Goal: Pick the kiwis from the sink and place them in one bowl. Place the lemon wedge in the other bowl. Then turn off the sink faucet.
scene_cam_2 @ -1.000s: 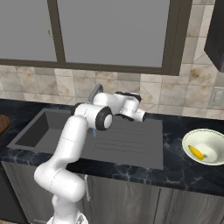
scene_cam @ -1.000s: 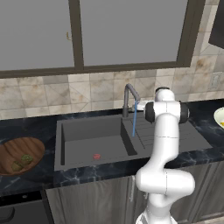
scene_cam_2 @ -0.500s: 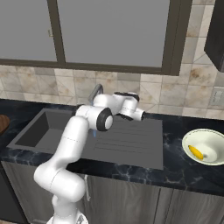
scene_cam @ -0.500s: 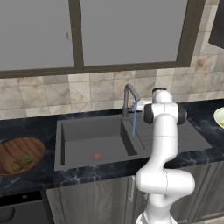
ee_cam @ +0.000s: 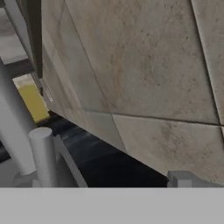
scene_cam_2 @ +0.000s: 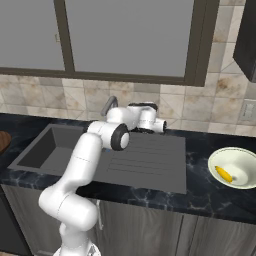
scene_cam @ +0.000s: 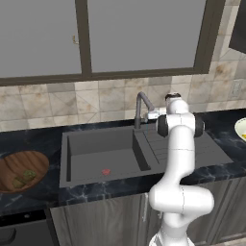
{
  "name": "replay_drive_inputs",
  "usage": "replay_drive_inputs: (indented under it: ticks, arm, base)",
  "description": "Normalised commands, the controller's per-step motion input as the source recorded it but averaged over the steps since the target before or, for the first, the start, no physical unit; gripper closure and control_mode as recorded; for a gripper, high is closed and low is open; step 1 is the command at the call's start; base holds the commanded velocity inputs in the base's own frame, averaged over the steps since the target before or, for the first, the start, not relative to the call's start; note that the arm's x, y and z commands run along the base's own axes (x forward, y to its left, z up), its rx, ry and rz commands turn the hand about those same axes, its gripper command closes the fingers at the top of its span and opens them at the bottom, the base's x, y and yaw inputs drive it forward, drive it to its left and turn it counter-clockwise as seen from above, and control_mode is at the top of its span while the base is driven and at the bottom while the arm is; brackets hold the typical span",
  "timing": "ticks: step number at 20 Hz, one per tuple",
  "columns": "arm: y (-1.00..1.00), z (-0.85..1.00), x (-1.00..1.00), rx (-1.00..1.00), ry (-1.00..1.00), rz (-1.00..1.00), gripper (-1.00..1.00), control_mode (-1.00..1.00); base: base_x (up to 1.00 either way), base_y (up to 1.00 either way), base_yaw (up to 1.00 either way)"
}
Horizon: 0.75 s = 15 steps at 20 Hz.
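Note:
Two kiwis (scene_cam: 25, 178) lie in the brown wooden bowl (scene_cam: 12, 166) on the counter at far left. The lemon wedge (scene_cam_2: 224, 174) rests in the pale bowl (scene_cam_2: 246, 162) at far right. The dark sink (scene_cam: 91, 144) holds a small red thing (scene_cam: 105, 171). My gripper (scene_cam: 152, 115) hovers open and empty right beside the sink faucet (scene_cam: 141, 106), level with its spout and pointing at the tiled wall. In the hand view the faucet stem (ee_cam: 13, 118) and a short grey cylinder (ee_cam: 43, 153) stand at the left, and one fingertip (ee_cam: 179, 178) shows at the right.
The ribbed drainboard (scene_cam_2: 145, 160) lies under my arm. The tiled backsplash (ee_cam: 144, 74) is very close in front of the hand. Black marble counter (scene_cam_2: 200, 192) runs between the sink and the pale bowl. A window is above the wall.
The hand has edged slightly closer to the faucet. The jaws stay open, and the bowls and fruit have not moved.

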Motion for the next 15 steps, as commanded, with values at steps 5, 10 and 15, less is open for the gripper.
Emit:
replay_drive_inputs:
  ticks: [5, 10, 15]
  arm:
    - [0.99, 0.0, 0.38, 0.0, 0.11, 0.22, -1.0, -1.0]
    - [1.0, -0.03, 0.21, 0.0, 0.05, 0.23, -1.0, -1.0]
    - [1.0, -0.08, 0.0, -0.07, 0.01, 0.16, -1.0, -1.0]
  base:
    - [0.0, 0.0, 0.0]
    - [0.0, 0.0, 0.0]
    - [0.0, 0.0, 0.0]
